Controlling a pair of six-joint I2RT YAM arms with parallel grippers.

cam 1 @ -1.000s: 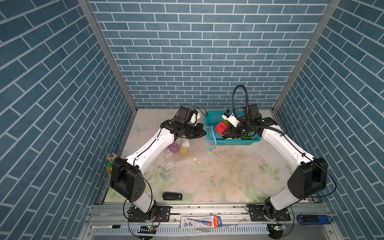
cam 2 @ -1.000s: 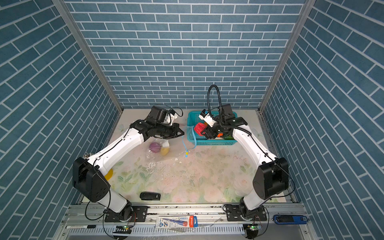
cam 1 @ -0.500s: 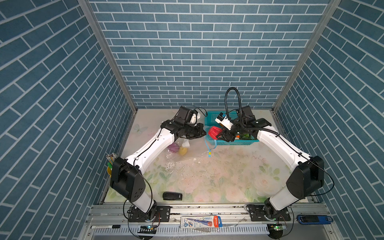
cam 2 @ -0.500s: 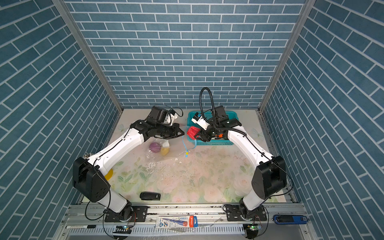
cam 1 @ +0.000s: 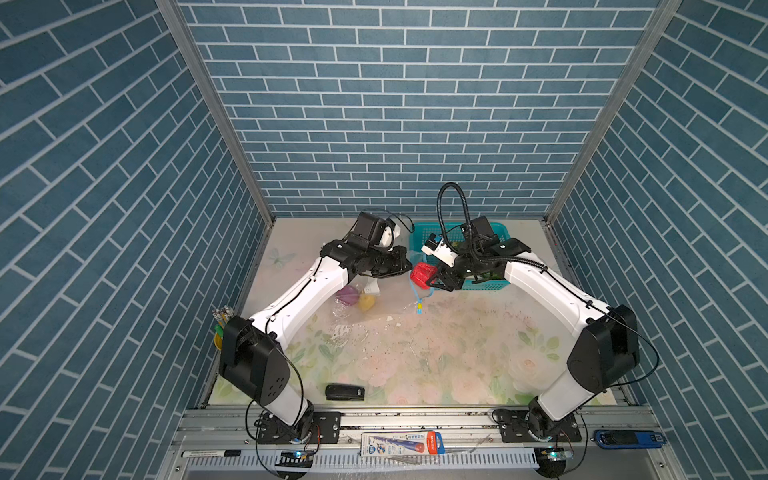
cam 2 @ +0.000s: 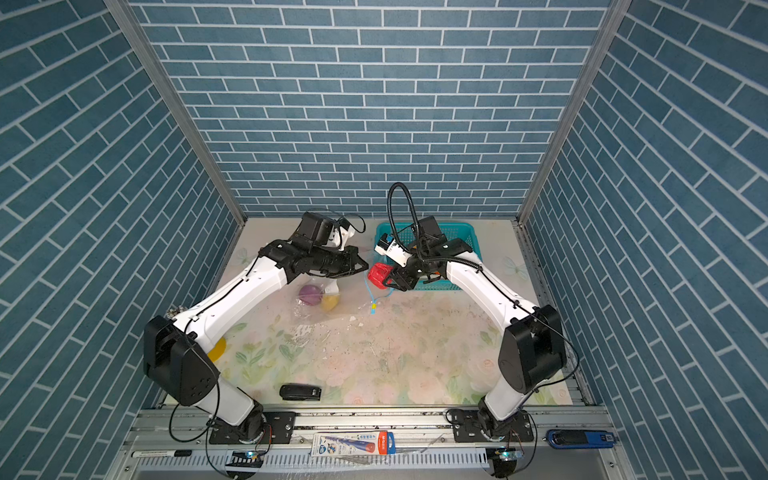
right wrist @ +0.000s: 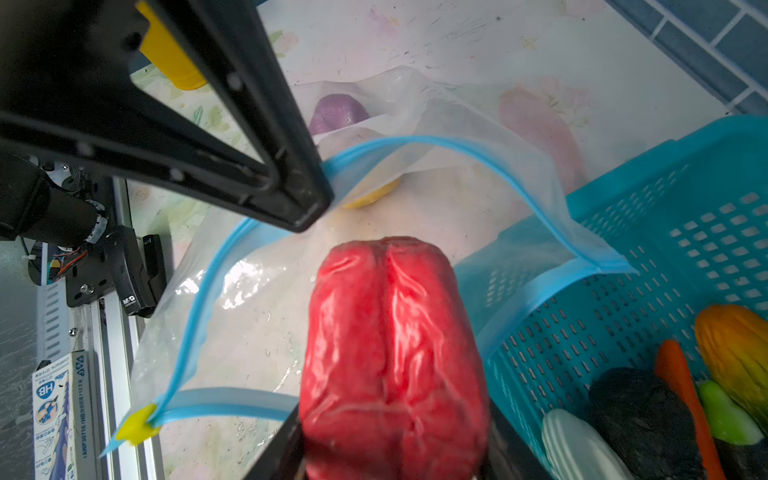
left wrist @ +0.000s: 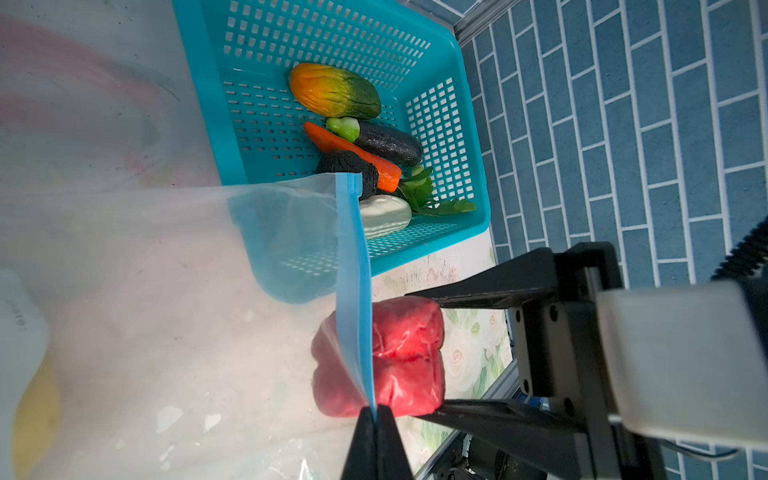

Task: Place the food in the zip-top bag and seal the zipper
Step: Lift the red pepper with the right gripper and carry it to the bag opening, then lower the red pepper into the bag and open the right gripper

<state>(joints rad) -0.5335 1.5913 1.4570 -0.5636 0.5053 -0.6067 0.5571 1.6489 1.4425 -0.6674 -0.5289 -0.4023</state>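
The desk [cam 1: 457, 353] is carrying the zip-top bag [left wrist: 166, 311], lying open beside the teal basket [left wrist: 216, 104]. The right tool [left wrist: 415, 353] is gripping the red pepper [right wrist: 390, 353] at the bag's mouth. The left tool [left wrist: 376, 415] is pinching the zipper [left wrist: 353, 249], jaws closed on it.

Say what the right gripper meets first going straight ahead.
The right gripper's red bell pepper would probably enter the zip-top bag's open mouth first, under the zipper rim the left gripper pinches up.
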